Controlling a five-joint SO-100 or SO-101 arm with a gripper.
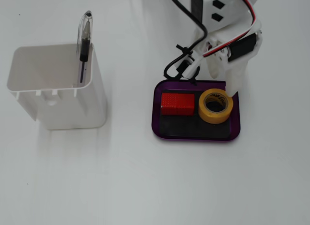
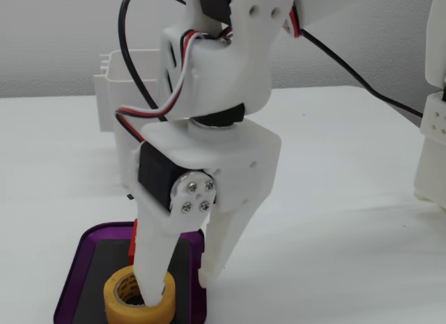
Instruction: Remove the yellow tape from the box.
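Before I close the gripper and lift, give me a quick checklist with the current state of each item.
1. Tape position: the yellow tape lies flat in the box. Ok.
2. Finger placement: in a fixed view one finger is still above the roll and the other stands outside the tape wall, past the box rim. Not ready.
3. Gripper partly open above the roll, not yet clamped. Not ready.
4. Outer fingertip clear of the purple rim: cannot tell.
5. Red block beside the tape with a small gap, not between the fingers. Ok.
6. Lift path: white container stands well away. Ok.
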